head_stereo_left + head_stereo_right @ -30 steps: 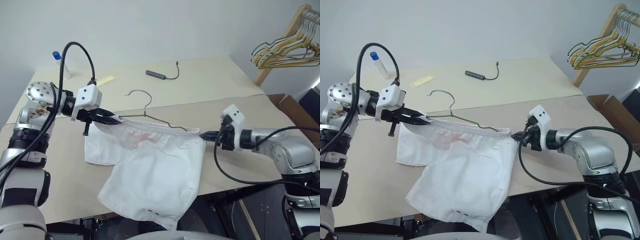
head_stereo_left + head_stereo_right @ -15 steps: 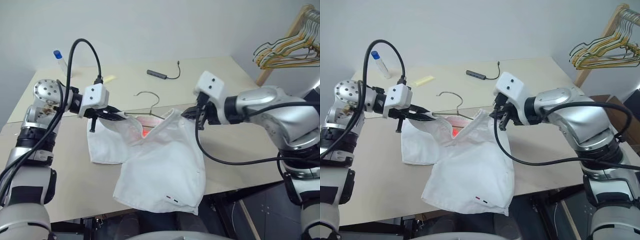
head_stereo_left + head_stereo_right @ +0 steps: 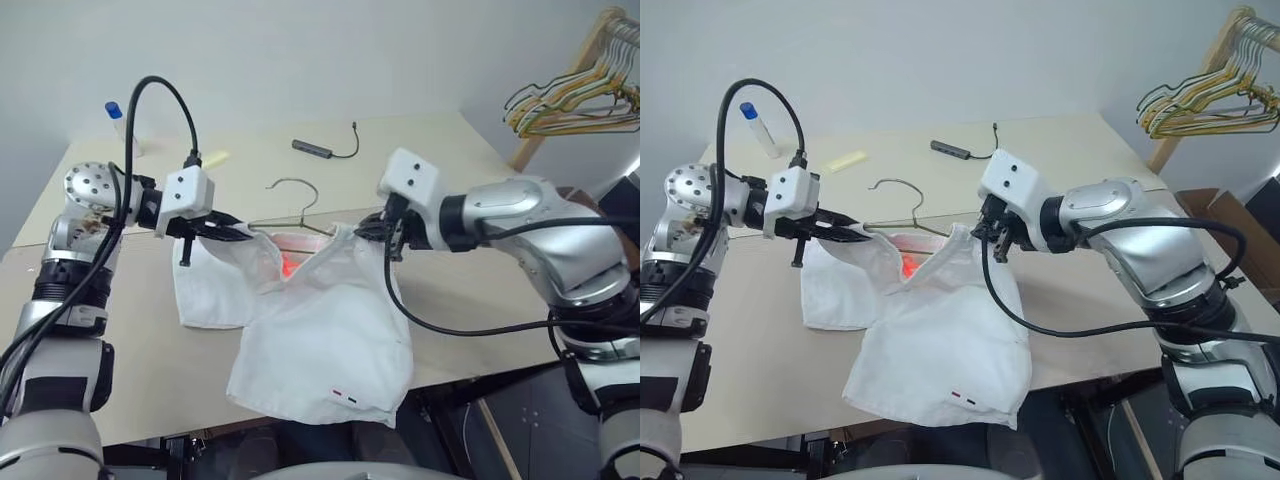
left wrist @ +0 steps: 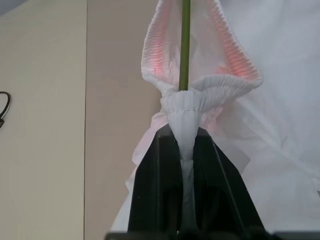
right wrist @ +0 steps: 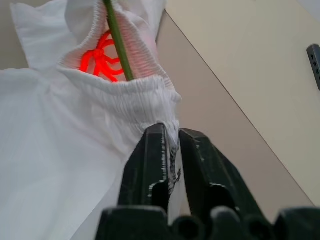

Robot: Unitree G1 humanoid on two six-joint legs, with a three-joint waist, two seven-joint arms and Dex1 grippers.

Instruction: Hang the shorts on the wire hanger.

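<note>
Shorts [image 3: 320, 330] hang w/ hem over the table [image 3: 130, 360] front edge; we see left gripper [image 3: 236, 232] clamped on one waistband end, right gripper [image 3: 368, 229] fingers nipping the other. Wire hanger [image 3: 290, 205] runs thru waistband, hook behind.

A plain indoor test room or lab is suggested rather than a home. A bare, light beige desk [image 3: 470, 150] is set against an unadorned pale grey wall [image 3: 320, 50]. A small dark adapter with a cable [image 3: 322, 148], a capped tube [image 3: 120, 125] and a yellow slip [image 3: 212, 159] are left on the desk. A wooden rack with bunched wire hangers [image 3: 575, 100] is seen at the right, with a cardboard box [image 3: 590, 215] beneath it.
</note>
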